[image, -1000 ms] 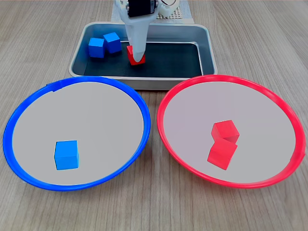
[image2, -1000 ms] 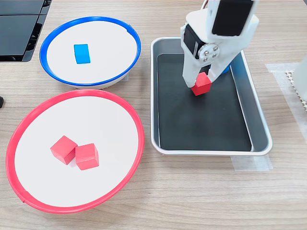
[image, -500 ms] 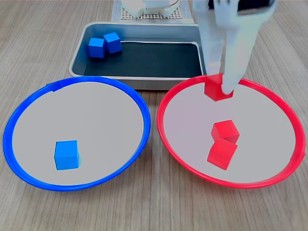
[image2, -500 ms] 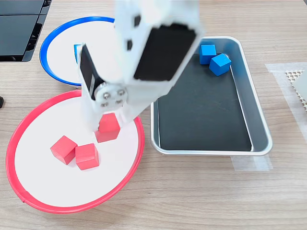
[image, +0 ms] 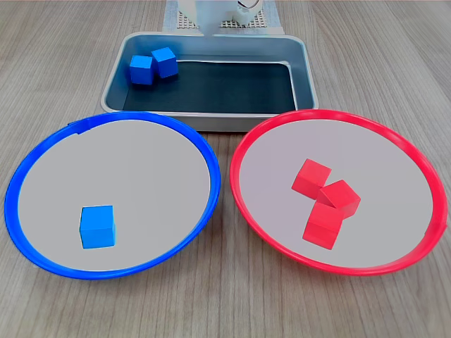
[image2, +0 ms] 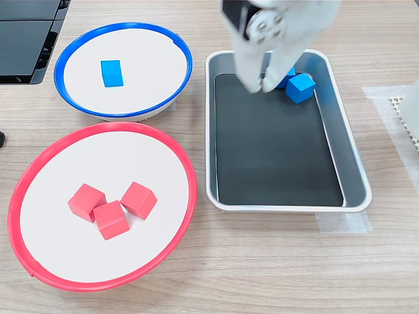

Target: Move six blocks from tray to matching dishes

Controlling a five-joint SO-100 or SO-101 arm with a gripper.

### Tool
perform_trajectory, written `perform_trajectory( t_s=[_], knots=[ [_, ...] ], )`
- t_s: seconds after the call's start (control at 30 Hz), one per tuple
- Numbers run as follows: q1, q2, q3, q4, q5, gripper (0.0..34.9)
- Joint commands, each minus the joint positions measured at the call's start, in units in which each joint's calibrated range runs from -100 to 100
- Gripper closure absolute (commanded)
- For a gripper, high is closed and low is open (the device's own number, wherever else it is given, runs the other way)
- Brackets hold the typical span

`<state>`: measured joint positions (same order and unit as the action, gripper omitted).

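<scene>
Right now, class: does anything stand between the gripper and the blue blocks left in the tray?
Nothing visible does. In the second exterior view the gripper hangs over the tray, right beside the two blue blocks; only bare tray floor lies around them.

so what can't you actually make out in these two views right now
- White gripper: blurred in the second exterior view, so open or shut is unclear; almost wholly cut off by the first exterior view's top edge.
- Small glossy blue cube in the silver metal tray: partly hidden behind the gripper in the second exterior view.
</scene>
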<state>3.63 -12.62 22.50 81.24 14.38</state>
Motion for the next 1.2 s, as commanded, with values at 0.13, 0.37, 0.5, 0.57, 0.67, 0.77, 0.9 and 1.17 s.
perform_trajectory(
  t_s=[0.13, 0.37, 0.5, 0.57, 0.67, 0.77, 0.9, 1.17],
  knots=[
    [22.58, -12.84, 18.41, -0.88, 15.43, 29.3],
    [25.03, -13.27, 23.06, -6.33, 19.44, 20.2],
    [25.6, -12.93, 24.97, -8.81, 20.81, 20.6],
    [26.16, -12.84, 26.43, -10.79, 21.64, 20.9],
    [26.25, -12.59, 29.98, -15.16, 23.0, 21.2],
    [25.88, -12.33, 31.8, -17.15, 23.39, 21.1],
    [24.65, -11.73, 33.44, -18.88, 23.59, 21.6],
    [20.89, -10.71, 30.07, -16.82, 22.42, 34.8]
  ],
)
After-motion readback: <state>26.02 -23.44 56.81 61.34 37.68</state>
